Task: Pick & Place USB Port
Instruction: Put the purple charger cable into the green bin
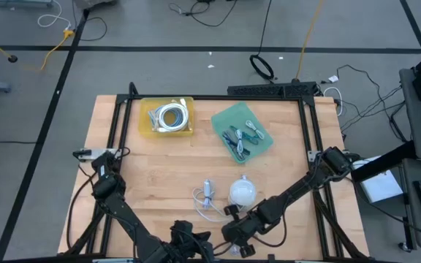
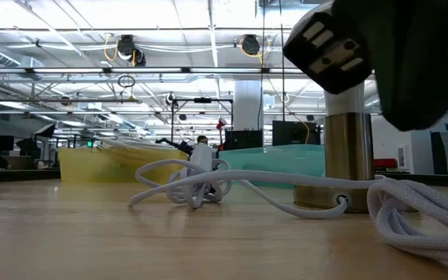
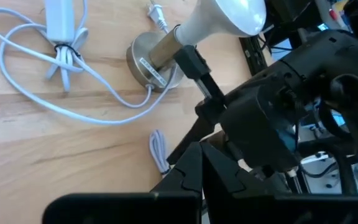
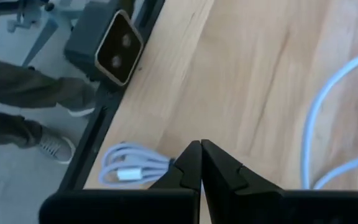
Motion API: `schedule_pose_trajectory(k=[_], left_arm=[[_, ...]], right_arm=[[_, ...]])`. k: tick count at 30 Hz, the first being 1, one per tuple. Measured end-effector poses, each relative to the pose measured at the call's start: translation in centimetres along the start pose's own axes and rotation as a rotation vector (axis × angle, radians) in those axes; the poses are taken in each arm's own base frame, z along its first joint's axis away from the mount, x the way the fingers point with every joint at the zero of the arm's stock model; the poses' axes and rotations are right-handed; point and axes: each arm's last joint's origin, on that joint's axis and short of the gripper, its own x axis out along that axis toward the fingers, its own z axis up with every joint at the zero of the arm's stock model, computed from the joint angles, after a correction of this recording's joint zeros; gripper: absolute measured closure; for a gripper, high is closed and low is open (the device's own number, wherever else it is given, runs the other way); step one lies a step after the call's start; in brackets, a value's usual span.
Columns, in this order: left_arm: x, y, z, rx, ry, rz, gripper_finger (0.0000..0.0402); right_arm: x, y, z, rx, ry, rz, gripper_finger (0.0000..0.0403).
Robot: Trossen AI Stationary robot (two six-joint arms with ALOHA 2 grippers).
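Observation:
A small coiled white USB cable (image 4: pixel 132 169) lies flat on the wood by the table's near edge; it also shows in the left wrist view (image 3: pixel 159 152) and close up in the low view (image 2: pixel 418 210). My right gripper (image 4: pixel 201 148) is shut and hovers above the table just beside this coil, holding nothing; the low view shows it (image 2: pixel 341 47) well clear of the wood. My left gripper (image 3: pixel 201 163) is shut too and waits near the table's near edge (image 1: pixel 196 245), pointing toward the right arm.
A white-domed lamp (image 1: pixel 242 191) stands on its metal base (image 2: pixel 348 163), with its cord looping to a white charger (image 1: pixel 207 191). The yellow tray (image 1: pixel 166 117) of coiled cable and the green tray (image 1: pixel 243 133) sit at the far side. A person's shoe (image 4: pixel 55 148) shows beyond the near edge.

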Motion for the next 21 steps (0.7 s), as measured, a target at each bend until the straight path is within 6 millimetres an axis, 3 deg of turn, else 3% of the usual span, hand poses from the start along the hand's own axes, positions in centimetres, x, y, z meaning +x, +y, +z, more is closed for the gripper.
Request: schedule_pose_trajectory(k=[6,11,15,21], left_arm=[[0.0,0.0,0.0,0.008,0.001,0.004,0.0401],[0.0,0.1,0.1,0.021,-0.003,0.012,0.0401],[0.0,0.1,0.1,0.023,-0.002,0.012,0.0401],[-0.3,0.3,-0.2,0.026,0.004,0.006,0.0401]], right_arm=[[-0.1,1.6,-0.8,-0.112,0.04,0.045,0.0403],[-0.2,4.0,-1.2,-0.353,0.006,0.162,0.0396],[-0.3,4.9,-0.9,-0.454,-0.058,0.184,0.0351],[-0.3,4.4,-0.9,-0.506,-0.054,0.087,0.0261]])
